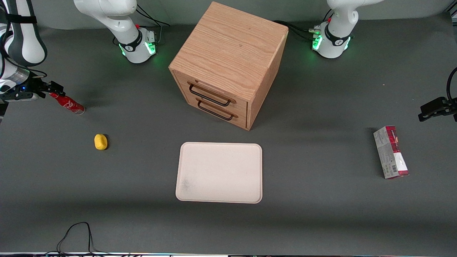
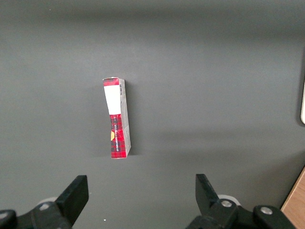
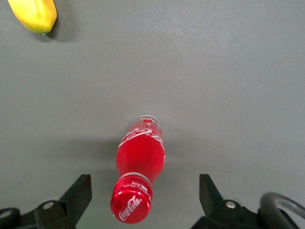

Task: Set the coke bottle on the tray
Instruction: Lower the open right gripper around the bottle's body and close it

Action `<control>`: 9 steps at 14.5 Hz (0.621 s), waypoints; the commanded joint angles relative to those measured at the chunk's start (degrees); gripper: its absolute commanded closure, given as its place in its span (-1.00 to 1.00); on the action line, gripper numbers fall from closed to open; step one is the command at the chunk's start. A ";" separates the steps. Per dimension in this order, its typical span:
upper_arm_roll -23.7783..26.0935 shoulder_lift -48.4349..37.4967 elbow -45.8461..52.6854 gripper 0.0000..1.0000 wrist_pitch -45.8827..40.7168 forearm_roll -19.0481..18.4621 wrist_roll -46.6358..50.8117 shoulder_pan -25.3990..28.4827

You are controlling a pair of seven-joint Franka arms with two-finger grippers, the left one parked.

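The coke bottle [image 1: 69, 104], slim and red with a white script logo, stands on its silvery base on the grey table at the working arm's end. Its red cap points up at the wrist camera [image 3: 141, 155]. My gripper [image 1: 53, 90] hangs over the cap and is open [image 3: 145, 181]. One black finger [image 3: 82, 190] sits on each side of the cap with a wide gap, touching nothing. The cream tray [image 1: 219, 172] lies flat mid-table, nearer the front camera than the wooden cabinet, and nothing rests on it.
A yellow lemon-like object [image 1: 100, 141] lies between the bottle and the tray, also in the right wrist view [image 3: 33, 14]. A two-drawer wooden cabinet [image 1: 228, 60] stands mid-table. A red-and-grey carton [image 1: 391, 152] lies toward the parked arm's end.
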 commanded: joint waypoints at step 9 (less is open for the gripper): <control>-0.50 0.48 0.45 0.74 -1.69 -0.64 -1.30 2.16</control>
